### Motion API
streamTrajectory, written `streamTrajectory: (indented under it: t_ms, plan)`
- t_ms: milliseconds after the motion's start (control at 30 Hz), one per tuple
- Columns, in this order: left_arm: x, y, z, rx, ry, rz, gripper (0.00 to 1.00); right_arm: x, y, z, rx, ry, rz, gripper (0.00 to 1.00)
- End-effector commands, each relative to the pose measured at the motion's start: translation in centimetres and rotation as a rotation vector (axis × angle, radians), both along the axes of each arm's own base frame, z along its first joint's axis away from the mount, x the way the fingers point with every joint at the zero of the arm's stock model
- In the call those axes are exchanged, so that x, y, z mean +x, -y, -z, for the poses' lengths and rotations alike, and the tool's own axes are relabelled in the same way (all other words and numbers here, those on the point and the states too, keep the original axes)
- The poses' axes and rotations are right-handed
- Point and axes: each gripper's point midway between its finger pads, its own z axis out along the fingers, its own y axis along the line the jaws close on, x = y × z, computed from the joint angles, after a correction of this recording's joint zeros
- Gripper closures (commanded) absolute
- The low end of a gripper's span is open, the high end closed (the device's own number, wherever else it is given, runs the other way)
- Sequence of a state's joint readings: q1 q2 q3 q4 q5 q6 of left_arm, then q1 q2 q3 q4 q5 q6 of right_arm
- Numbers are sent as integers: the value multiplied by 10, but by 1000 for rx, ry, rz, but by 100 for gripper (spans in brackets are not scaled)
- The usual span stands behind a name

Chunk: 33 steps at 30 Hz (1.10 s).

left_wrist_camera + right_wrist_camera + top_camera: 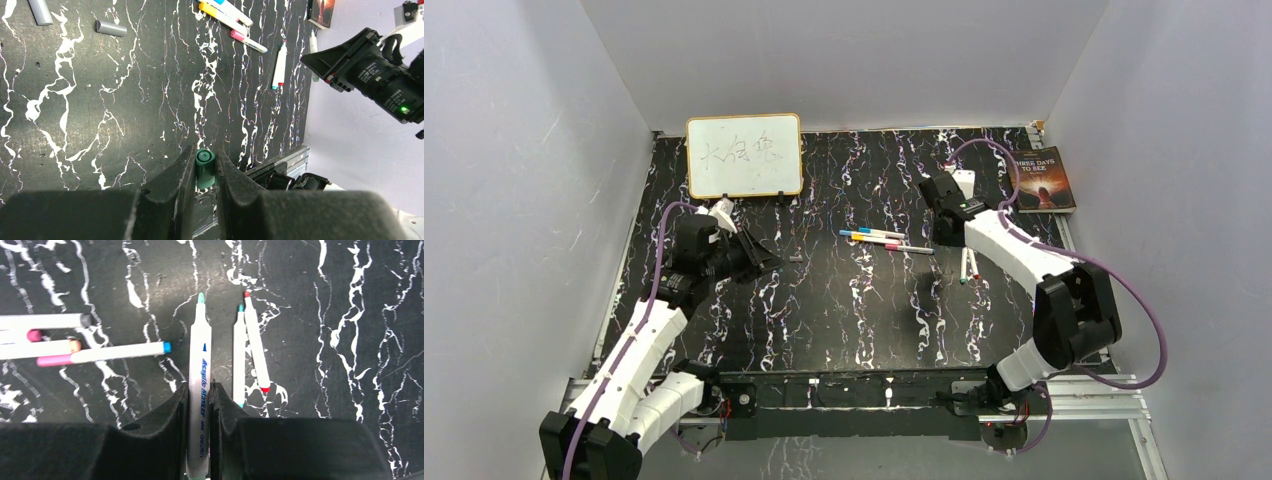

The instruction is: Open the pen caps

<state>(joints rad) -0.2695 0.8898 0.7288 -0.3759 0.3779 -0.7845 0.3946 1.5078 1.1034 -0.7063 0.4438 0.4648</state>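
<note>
My left gripper is shut on a short green pen cap, held above the table's left side; the same gripper shows in the top view. My right gripper is shut on a white-barrelled pen whose bare green tip points away from me. It hovers over the table right of centre. Two more pens lie side by side just right of the held pen. Four pens lie in a cluster at mid-table, with pink, orange and blue ends.
A framed whiteboard stands at the back left, and two grey cylinders lie near it. A book lies at the back right. White walls close in the table on three sides.
</note>
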Motion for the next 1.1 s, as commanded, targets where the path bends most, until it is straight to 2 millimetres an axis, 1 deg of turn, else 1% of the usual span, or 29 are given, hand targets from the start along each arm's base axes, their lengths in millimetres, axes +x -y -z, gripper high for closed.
streamTrajectory:
  t_ms: [0, 133, 267, 367, 467, 533, 700, 833, 1067]
  plan:
    - [-6, 1, -3, -11, 0, 14, 100, 14, 23, -7, -114, 43, 72, 100]
    - [-6, 1, 1, -11, -8, 15, 100, 15, 33, 4, -188, 8, 80, 100]
    - [-5, 2, 0, -16, -7, 17, 100, 13, 39, 18, -244, -34, 78, 100]
    - [-5, 2, 0, -17, -8, 19, 100, 11, 40, 28, -253, -58, 71, 99]
    - [-4, 3, 0, -16, -12, 21, 100, 10, 38, 39, -246, -87, 57, 95]
    - [-3, 3, -1, -16, -9, 19, 100, 7, 38, 47, -241, -110, 54, 93]
    - [-5, 2, -2, -8, -10, 22, 100, -2, 41, 63, -239, -144, 55, 93]
    - [-6, 1, -1, -2, -15, 22, 100, -9, 49, 72, -252, -172, 72, 92]
    - [-7, 2, 0, -15, -18, 20, 100, -10, 47, 76, -218, -193, 75, 86]
